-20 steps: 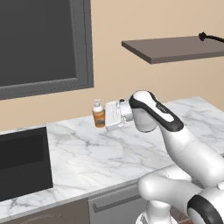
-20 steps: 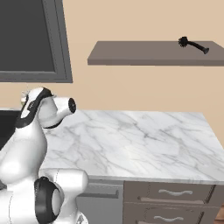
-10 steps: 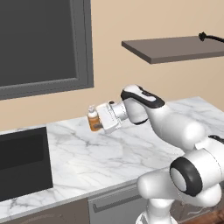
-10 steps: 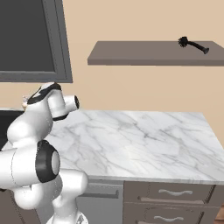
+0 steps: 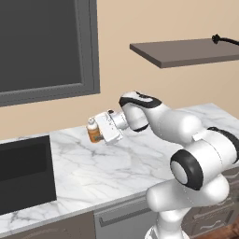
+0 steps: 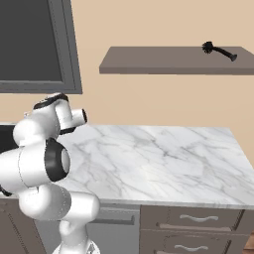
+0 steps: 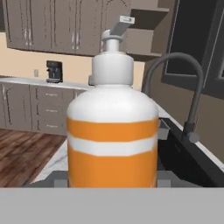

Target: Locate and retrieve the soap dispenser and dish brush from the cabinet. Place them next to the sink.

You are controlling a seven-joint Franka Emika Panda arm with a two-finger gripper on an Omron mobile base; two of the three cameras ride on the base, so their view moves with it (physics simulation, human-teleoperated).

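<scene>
Orange soap dispenser (image 5: 94,132) tilted above marble; black dish brush (image 6: 219,50) on cabinet (image 6: 173,60).

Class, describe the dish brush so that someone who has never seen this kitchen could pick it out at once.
Find the long, flat dark brown wall shelf above the white marble counter. Near its right end lies the dish brush: slim, all black, with a small bristly head and a thin handle, the only thing on that shelf.
</scene>
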